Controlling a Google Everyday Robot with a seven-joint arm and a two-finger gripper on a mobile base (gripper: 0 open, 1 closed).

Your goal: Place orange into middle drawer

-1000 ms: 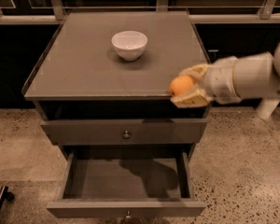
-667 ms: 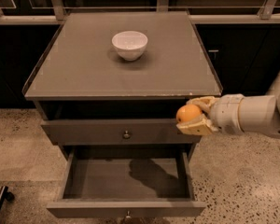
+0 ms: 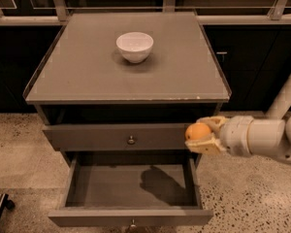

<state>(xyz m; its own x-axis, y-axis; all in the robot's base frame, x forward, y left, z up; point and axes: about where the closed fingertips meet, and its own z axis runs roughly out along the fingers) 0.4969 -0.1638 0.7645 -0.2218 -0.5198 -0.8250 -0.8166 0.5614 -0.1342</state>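
The gripper (image 3: 202, 135) is reaching in from the right on a pale arm (image 3: 262, 138), its two tan fingers pinching the orange (image 3: 198, 131) from above and below. The fruit is sitting at the fingertips, showing past them on the left.

Just left of the gripper, at the same height, the upper drawer (image 3: 111, 137) is sitting closed, and the orange is hanging in front of its right end. Below and to the left, the middle drawer (image 3: 102, 188) is standing pulled open with nothing visible inside; the arm's shadow is falling across its floor. The drawer's right wall is lying almost directly under the gripper, so the orange appears to be over the edge, not over the floor, though depth is hard to judge from this angle.

Well above and to the left, a white bowl (image 3: 135, 46) is resting on the cabinet top (image 3: 87, 76), clear of the arm.

The risks look like these: letting go here could drop the orange onto the wall or outside, onto the speckled floor, so the gripper seems to need to travel left and down first. Releasing from too high could make the round fruit bounce or roll. Descending carelessly could knock the fingers against the wall or front.
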